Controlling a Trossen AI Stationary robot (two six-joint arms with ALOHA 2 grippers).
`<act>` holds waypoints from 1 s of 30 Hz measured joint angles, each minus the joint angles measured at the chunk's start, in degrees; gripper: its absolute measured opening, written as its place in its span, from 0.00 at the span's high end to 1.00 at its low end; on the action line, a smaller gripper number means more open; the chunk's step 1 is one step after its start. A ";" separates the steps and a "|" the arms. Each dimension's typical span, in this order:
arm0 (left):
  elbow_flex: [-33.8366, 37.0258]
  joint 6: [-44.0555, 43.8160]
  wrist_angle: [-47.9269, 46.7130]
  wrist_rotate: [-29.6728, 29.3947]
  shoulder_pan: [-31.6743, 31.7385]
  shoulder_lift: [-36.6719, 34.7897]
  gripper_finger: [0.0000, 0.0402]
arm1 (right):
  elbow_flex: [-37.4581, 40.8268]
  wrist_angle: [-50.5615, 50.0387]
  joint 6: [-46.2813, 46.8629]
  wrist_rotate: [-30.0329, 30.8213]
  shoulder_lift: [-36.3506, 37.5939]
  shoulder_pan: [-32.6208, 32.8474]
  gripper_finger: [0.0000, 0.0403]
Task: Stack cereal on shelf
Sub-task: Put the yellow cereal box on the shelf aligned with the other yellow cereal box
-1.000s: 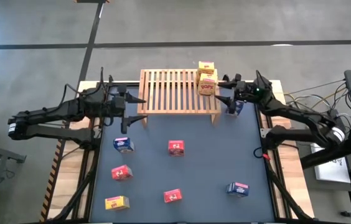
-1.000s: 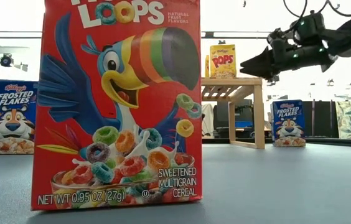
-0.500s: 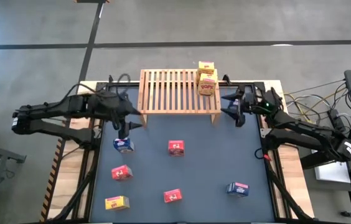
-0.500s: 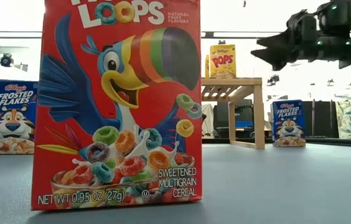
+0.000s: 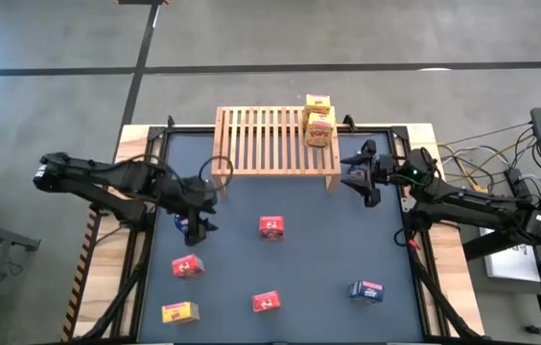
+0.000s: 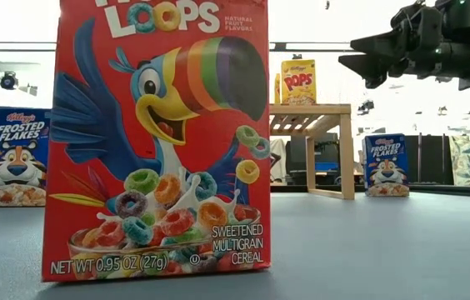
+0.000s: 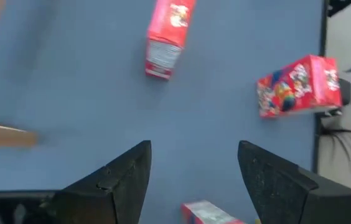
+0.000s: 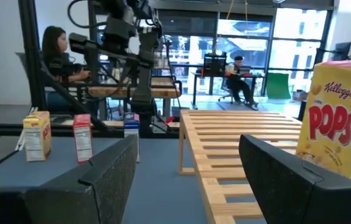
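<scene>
Slatted wooden shelf [image 5: 275, 144], upper centre: two yellow Pops boxes [image 5: 318, 123] at its right end. Left gripper [image 5: 197, 222], fingers spread, over a blue box at centre-left; right gripper [image 5: 355, 174], fingers spread, empty, beside the shelf's right end. Loose red boxes [image 5: 271, 227] lie mid-mat.

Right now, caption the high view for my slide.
Left claw hovers over a blue box; two yellow boxes sit on the rack.

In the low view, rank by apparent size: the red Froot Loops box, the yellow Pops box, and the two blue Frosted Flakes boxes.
1. Red Froot Loops box, largest only because it is nearest the camera.
2. Left blue Frosted Flakes box.
3. Right blue Frosted Flakes box.
4. Yellow Pops box, slightly smaller than the right blue box.
</scene>
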State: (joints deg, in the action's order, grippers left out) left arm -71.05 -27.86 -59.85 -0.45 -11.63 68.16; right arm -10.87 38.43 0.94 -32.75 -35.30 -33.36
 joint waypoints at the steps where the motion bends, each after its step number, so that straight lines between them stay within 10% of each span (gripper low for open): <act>1: -0.86 -1.27 -0.83 0.00 -1.07 0.85 0.44 | 0.00 0.01 0.46 -0.02 0.02 0.14 0.34; 30: -5.79 -41.74 -7.14 -0.42 -35.32 16.75 0.38 | -0.07 1.37 -0.80 1.42 0.04 3.73 0.36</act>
State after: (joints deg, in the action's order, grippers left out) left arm -76.84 -69.60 -66.99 -0.86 -46.95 84.91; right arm -10.94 39.80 0.14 -31.33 -35.27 -29.63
